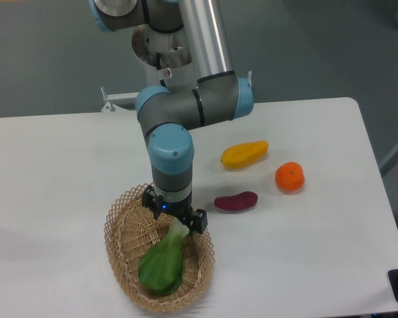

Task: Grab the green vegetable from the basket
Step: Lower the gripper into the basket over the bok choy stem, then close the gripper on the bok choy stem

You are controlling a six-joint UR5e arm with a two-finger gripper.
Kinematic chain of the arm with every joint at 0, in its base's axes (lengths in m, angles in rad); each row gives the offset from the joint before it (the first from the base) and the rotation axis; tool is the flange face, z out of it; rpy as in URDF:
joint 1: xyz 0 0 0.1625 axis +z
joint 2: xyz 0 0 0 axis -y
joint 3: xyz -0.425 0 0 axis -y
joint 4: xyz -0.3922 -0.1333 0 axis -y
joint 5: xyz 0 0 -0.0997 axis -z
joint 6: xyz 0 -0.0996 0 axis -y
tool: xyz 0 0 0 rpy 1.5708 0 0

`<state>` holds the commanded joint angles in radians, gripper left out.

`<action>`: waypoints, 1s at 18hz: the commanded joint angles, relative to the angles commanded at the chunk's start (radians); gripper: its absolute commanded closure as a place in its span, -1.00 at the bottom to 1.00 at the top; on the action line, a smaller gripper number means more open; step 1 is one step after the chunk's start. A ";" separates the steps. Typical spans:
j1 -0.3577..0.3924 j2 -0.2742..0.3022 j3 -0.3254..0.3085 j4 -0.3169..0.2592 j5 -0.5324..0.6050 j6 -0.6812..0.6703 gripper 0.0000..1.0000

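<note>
The green vegetable (163, 266) lies in the oval tan wicker basket (119, 233) at the front of the table. Its broad green leaf points to the front and its white stalk points up and back. My gripper (178, 224) is lowered into the back part of the basket, right at the tip of the white stalk. The stalk's end runs up under the black gripper body. The fingers are open, not closed on the stalk.
A purple sweet-potato shape (236, 201) lies just right of the basket. A yellow mango-like fruit (244, 154) lies behind it and an orange (289, 176) to its right. The arm's base stands at the back edge.
</note>
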<state>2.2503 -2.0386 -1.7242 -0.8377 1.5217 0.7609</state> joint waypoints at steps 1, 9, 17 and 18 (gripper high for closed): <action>0.000 -0.008 0.000 0.017 0.000 0.002 -1.00; -0.006 -0.020 -0.015 0.031 0.000 -0.006 -1.00; -0.006 -0.012 -0.003 0.031 0.008 0.002 0.36; -0.006 -0.012 -0.002 0.032 0.009 0.002 0.38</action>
<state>2.2442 -2.0509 -1.7257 -0.8054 1.5309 0.7624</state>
